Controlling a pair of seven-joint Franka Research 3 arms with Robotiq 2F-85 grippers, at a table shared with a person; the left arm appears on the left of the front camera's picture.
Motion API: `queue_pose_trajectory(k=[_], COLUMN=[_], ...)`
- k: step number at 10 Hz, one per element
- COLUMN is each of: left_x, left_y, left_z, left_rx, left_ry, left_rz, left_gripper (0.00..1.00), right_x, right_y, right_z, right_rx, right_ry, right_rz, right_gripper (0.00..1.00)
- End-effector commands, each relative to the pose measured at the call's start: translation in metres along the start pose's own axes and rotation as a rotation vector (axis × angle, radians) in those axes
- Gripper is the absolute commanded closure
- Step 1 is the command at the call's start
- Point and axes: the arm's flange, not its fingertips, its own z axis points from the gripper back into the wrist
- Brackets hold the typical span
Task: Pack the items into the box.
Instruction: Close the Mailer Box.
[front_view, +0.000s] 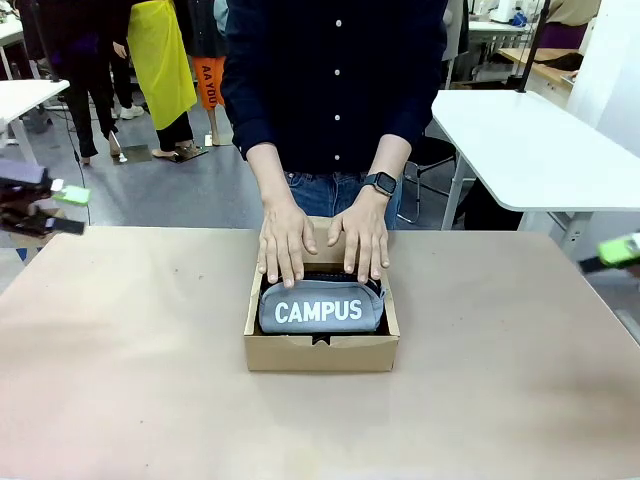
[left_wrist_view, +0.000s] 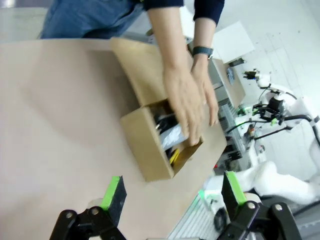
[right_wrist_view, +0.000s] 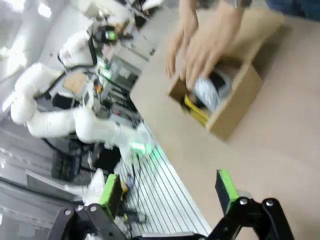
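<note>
Person's hands pressed the pouch down into the box on the tan table (front_view: 120, 360).
The shallow brown cardboard box (front_view: 320, 352) held the grey-blue "CAMPUS" zip pouch (front_view: 320, 308) beneath both hands (front_view: 287, 240); a yellow-and-black utility knife (right_wrist_view: 196, 109) lay inside too. Left gripper (left_wrist_view: 172, 192) and right gripper (right_wrist_view: 169, 187) stood open, well apart from it.

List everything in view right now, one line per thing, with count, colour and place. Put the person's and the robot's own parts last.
box: one, brown cardboard, middle of the table, flap lid open toward the person.
pouch: one, grey-blue with white "CAMPUS", lying inside the box.
yellow item: one, yellow and black, in the box beside the pouch.
table: one, tan top, under the box.
person's hands: two, resting on the pouch's far edge; a dark watch on one wrist.
left gripper: one, black with green pads, open, back at the table's left side.
right gripper: one, black with green pads, open, off the table's right edge.
</note>
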Motion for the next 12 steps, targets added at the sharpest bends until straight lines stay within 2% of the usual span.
queue_pose_trajectory(k=[1, 3, 4, 5, 6, 7, 8, 9, 10, 11, 12], left_x=[0.04, 0.051, 0.052, 0.055, 0.062, 0.043, 0.043, 0.043, 0.049, 0.052, 0.054], left_y=[0.011, 0.033, 0.043, 0.05, 0.053, 0.05, 0.05, 0.05, 0.06, 0.064, 0.072], left_z=[-0.055, -0.112, -0.134, -0.139, -0.126, -0.146, -0.146, -0.146, -0.147, -0.167, -0.184], left_rx=[-0.059, -0.117, -0.127, -0.126, -0.094, -0.123, -0.123, -0.123, -0.114, -0.094, -0.131], left_ry=[-0.018, 0.035, 0.067, 0.07, 0.106, 0.077, 0.077, 0.077, 0.089, 0.062, 0.092], left_rz=[0.062, 0.145, 0.17, 0.21, 0.301, 0.169, 0.169, 0.169, 0.214, 0.225, 0.243], left_gripper=[0.0, 0.0, 0.0, 0.0, 0.0, 0.0, 0.0, 0.0, 0.0, 0.0, 0.0], right_x=[0.068, 0.095, 0.099, 0.099, 0.086, 0.086, 0.086, 0.092, 0.099, 0.105, 0.107], right_y=[-0.028, -0.059, -0.071, -0.075, -0.061, -0.061, -0.061, -0.076, -0.071, -0.08, -0.093], right_z=[-0.065, -0.111, -0.124, -0.127, -0.126, -0.126, -0.126, -0.134, -0.136, -0.149, -0.162], right_rx=[0.001, -0.044, -0.054, -0.038, -0.032, -0.032, -0.032, -0.037, -0.105, -0.087, -0.101], right_ry=[-0.134, -0.162, -0.129, -0.083, -0.133, -0.133, -0.133, -0.118, -0.212, -0.226, -0.232], right_rz=[-0.125, -0.166, -0.206, -0.237, -0.19, -0.19, -0.19, -0.211, -0.271, -0.289, -0.32], right_gripper=[0.0, 0.0, 0.0, 0.0, 0.0, 0.0, 0.0, 0.0, 0.0, 0.0, 0.0])
